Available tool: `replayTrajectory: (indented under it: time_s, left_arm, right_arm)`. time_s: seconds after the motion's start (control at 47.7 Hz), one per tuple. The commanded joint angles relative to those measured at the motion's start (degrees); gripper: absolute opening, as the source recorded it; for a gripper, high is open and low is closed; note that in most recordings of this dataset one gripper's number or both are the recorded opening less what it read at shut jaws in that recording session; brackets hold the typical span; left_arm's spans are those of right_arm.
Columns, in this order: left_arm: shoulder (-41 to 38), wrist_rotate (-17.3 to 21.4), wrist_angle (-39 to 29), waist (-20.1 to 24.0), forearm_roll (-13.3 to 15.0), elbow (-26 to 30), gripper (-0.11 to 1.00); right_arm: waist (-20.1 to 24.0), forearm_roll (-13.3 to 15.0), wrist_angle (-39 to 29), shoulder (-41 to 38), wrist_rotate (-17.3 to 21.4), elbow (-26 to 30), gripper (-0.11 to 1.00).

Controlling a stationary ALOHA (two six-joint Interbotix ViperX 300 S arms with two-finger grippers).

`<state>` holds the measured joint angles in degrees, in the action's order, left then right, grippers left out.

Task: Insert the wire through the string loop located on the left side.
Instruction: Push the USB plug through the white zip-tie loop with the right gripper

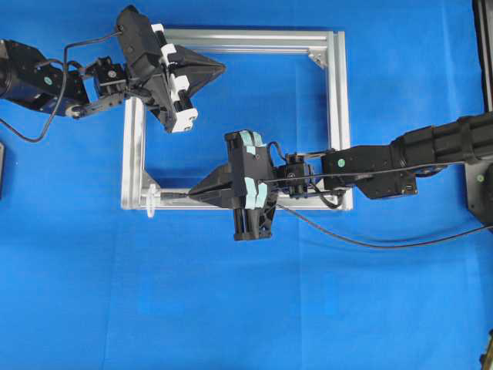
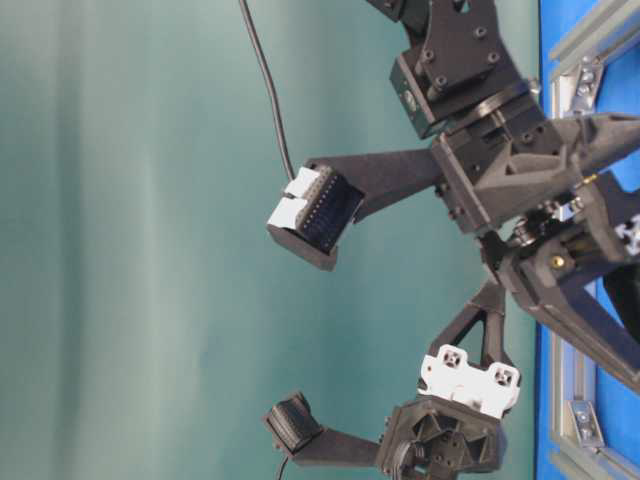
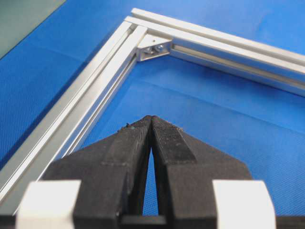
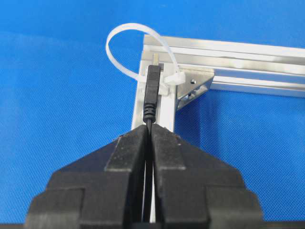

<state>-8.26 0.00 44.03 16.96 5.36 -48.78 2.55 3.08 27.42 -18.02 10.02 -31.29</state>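
In the right wrist view my right gripper (image 4: 149,129) is shut on the wire just behind its slim black plug (image 4: 152,86). The plug sticks forward over the corner of the silver frame (image 4: 228,52), metal tip close to the base of the whitish string loop (image 4: 113,53); whether it has entered the loop is unclear. From overhead, the right gripper (image 1: 192,191) points left along the frame's near bar toward the string loop (image 1: 151,202), and the wire (image 1: 370,243) trails off to the right. My left gripper (image 1: 222,68) is shut on nothing above the frame's far left part, as the left wrist view confirms (image 3: 151,118).
The square aluminium frame (image 1: 337,92) lies on a blue cloth. A triangular corner bracket (image 4: 193,88) sits just right of the plug, and another (image 3: 153,47) lies ahead of the left gripper. Thick arm cables run beside both arms.
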Motion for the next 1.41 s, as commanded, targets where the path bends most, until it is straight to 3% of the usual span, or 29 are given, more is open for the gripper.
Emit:
replayTrajectory:
  time_s: [0.0, 0.525, 1.385]
  left_arm:
    - [1.49, -0.09, 0.44, 0.18, -0.09, 0.97, 0.0]
    - [1.49, -0.09, 0.44, 0.09, -0.09, 0.97, 0.0]
    - [1.58, -0.35, 0.35, 0.09, -0.18, 0.79, 0.0]
  right_arm:
    - [-0.18, -0.09, 0.26, 1.05, 0.09, 1.14, 0.0]
    - [0.26, -0.09, 0.18, 0.7, 0.18, 1.85, 0.0]
    - [0.53, -0.09, -4.04, -7.21, 0.26, 14.5, 0.0]
